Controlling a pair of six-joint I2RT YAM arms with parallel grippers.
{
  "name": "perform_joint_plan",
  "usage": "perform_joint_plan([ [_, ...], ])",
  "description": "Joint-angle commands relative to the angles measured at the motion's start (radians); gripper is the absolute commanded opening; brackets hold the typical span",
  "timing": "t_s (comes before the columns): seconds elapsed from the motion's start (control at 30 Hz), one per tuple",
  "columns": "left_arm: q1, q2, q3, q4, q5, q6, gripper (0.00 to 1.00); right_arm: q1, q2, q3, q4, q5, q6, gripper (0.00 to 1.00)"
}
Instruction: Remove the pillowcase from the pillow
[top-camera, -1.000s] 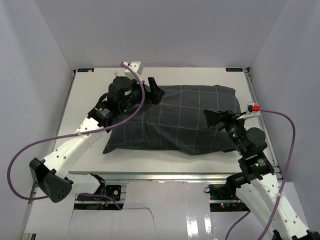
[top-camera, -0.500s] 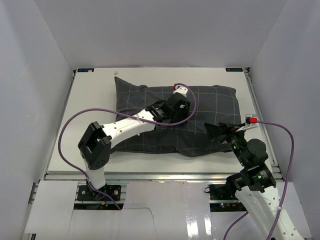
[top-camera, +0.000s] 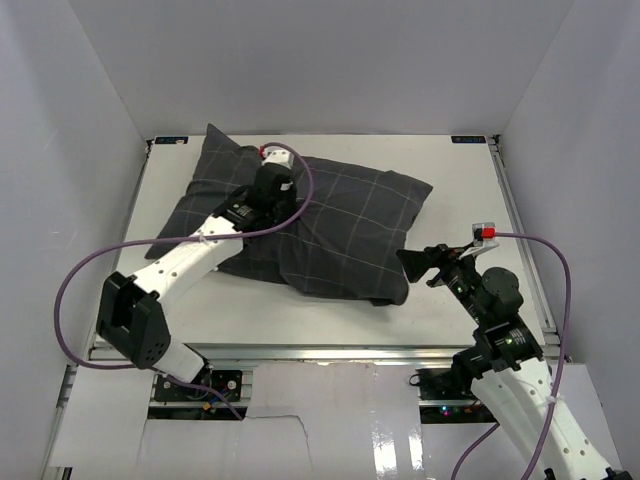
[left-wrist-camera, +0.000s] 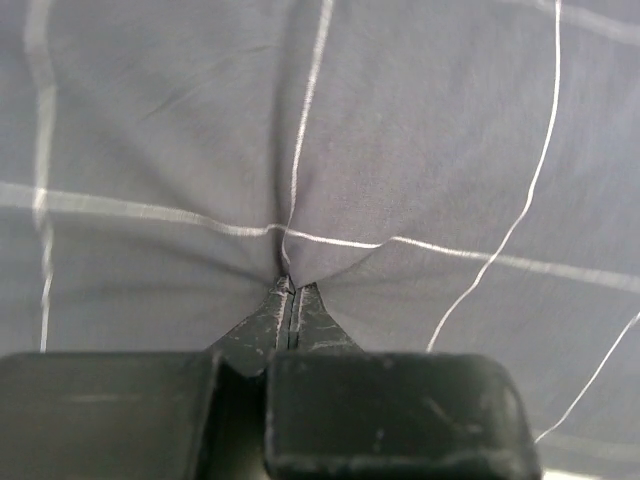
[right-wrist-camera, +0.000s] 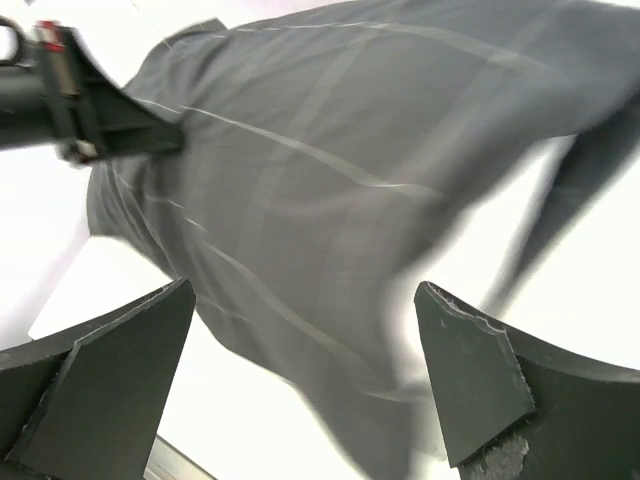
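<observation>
Pillowcase (top-camera: 340, 225) was seen lying skewed on the table (top-camera: 460, 190), left of centre, with one corner pointed toward 11 o'clock; the pillow was hidden inside it. Left gripper (left-wrist-camera: 290, 292) was clamped tight on a pinched fold of the cloth near its middle. Right gripper (top-camera: 418, 264) was held spread wide just beside the 4 o'clock corner, nothing gripped.

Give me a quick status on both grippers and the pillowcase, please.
Left gripper shut, pinching a pillowcase fold. Right gripper open beside its right edge, holding nothing. Nothing in the way.
</observation>
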Motion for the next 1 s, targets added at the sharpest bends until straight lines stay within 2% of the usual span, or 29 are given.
perform_joint_plan([
  [0.0,0.062,-0.12,-0.063,-0.021,-0.014,0.068,0.0,-0.003,0.003,-0.021,0.091,0.03,0.019,0.97],
  [0.17,0.071,-0.163,-0.094,-0.019,0.011,0.074,0.02,-0.003,0.049,-0.103,0.154,0.125,0.071,0.98],
  [0.23,0.073,-0.171,-0.074,-0.036,0.035,0.061,0.33,-0.003,0.081,-0.132,0.195,0.129,0.114,0.99],
  [0.27,0.071,-0.176,-0.064,-0.047,0.079,0.053,0.58,-0.003,0.087,-0.161,0.21,0.123,0.126,0.99],
  [0.33,0.07,-0.202,-0.029,-0.047,0.2,0.042,0.72,-0.003,0.087,-0.18,0.241,0.121,0.141,0.99],
  [0.4,0.049,-0.214,0.004,-0.053,0.251,0.033,0.78,-0.003,0.069,-0.18,0.235,0.138,0.143,0.99],
  [0.47,-0.002,-0.203,0.08,-0.096,0.221,0.024,0.8,-0.003,0.046,-0.176,0.201,0.176,0.146,0.99],
  [0.53,-0.117,-0.171,0.178,-0.142,0.135,0.022,0.8,-0.003,-0.005,-0.169,0.159,0.201,0.152,0.99],
  [0.6,-0.222,-0.101,0.238,-0.197,0.051,0.024,0.8,-0.003,-0.06,-0.166,0.129,0.239,0.152,0.99],
  [0.7,-0.315,-0.011,0.309,-0.208,-0.018,0.016,0.79,-0.003,-0.138,-0.16,0.063,0.294,0.151,0.99],
  [0.97,-0.436,0.257,0.505,-0.269,-0.116,0.031,0.78,-0.003,-0.316,-0.149,-0.026,0.336,0.132,0.98],
])
